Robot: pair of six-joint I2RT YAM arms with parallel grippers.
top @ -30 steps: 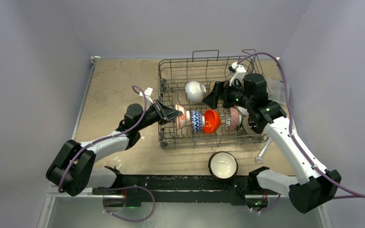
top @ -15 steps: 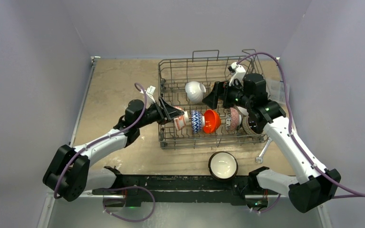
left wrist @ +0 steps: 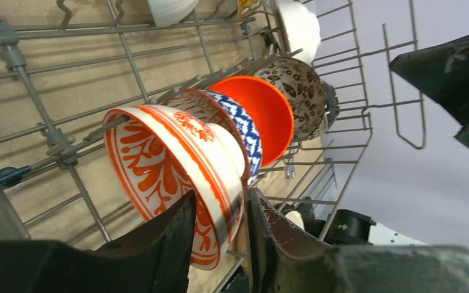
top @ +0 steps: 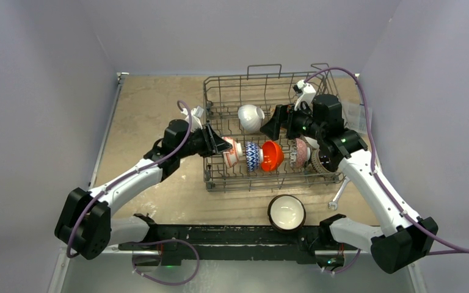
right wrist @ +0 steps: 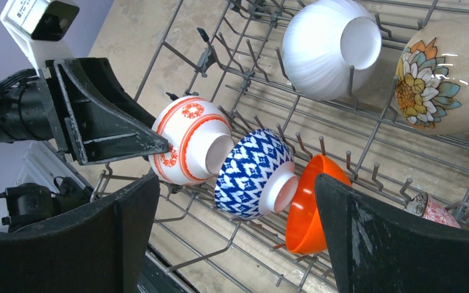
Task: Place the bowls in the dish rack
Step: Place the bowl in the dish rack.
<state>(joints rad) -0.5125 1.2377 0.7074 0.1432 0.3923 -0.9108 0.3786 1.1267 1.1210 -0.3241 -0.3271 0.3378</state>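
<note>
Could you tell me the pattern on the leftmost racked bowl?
Bowl: white with orange-red floral bands; left wrist view.

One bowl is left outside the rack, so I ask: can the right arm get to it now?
Probably yes. The bowl lies bare on the table, near that arm's base, and the right gripper is open and empty above the rack.

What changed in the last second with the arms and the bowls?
The left arm swung toward the far side, pivoting about the red-patterned bowl whose rim its fingers straddle; whether they still clamp it is unclear. Right fingers, other bowls, dish rack: unchanged.
</note>
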